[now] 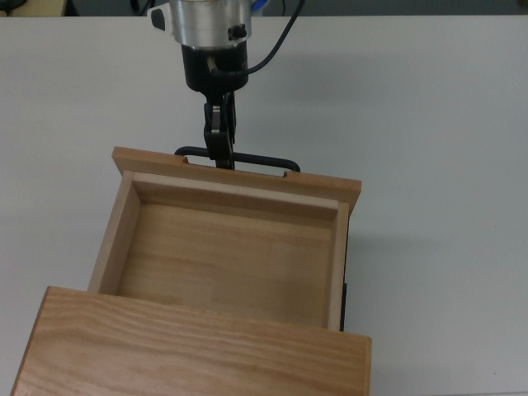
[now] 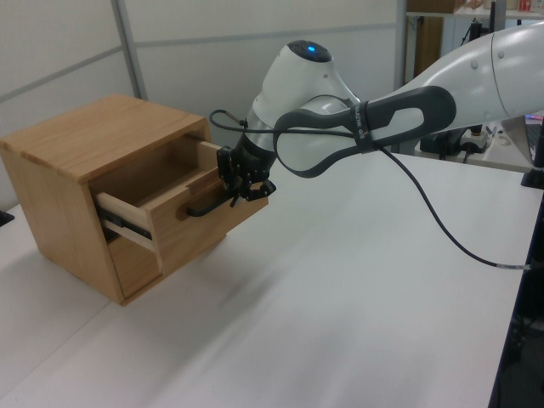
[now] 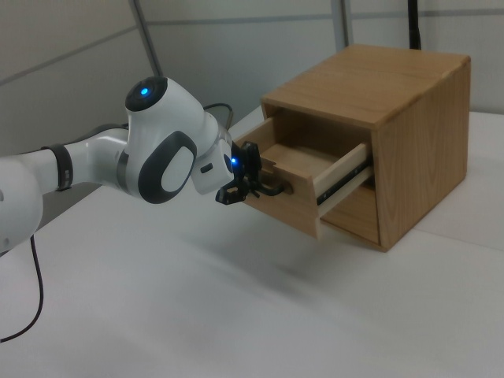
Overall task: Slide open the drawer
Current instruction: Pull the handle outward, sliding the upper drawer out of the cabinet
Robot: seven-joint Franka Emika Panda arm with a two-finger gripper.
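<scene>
- From above, top view: the tool (image 1: 219, 157) reaches down the frame to the drawer (image 1: 227, 247) and is closed on the handle (image 1: 238, 158), a thin black bar on the front panel. It grips somewhat toward the top view's left of the bar's middle. The drawer stands well out of the cabinet (image 1: 190, 346), with most of its empty wooden floor exposed. Only its rear part is under the cabinet top. The arm lines up with the drawer's travel, which judging by the pose lets a straight pull carry it out without jamming.
- Left view: the drawer (image 2: 183, 225) projects from the cabinet (image 2: 76, 183) toward the left view's right, with a slide rail (image 2: 127, 223) showing along its side. The tool (image 2: 242, 180) holds the handle (image 2: 208, 206) from the front, fingers pinched on the bar. The cabinet sits on the white worktop (image 2: 340, 323), near its far left corner. A black cable (image 2: 442, 238) trails from the arm, clear of the drawer.
- Right view: the drawer (image 3: 303, 185) sticks out toward the right view's left and is level, not sagging. The tool (image 3: 246, 183) clamps the handle (image 3: 272, 189) at the front panel. Judged from the exposed interior, the opening is largely done; little travel should remain before the rails reach their stop.
</scene>
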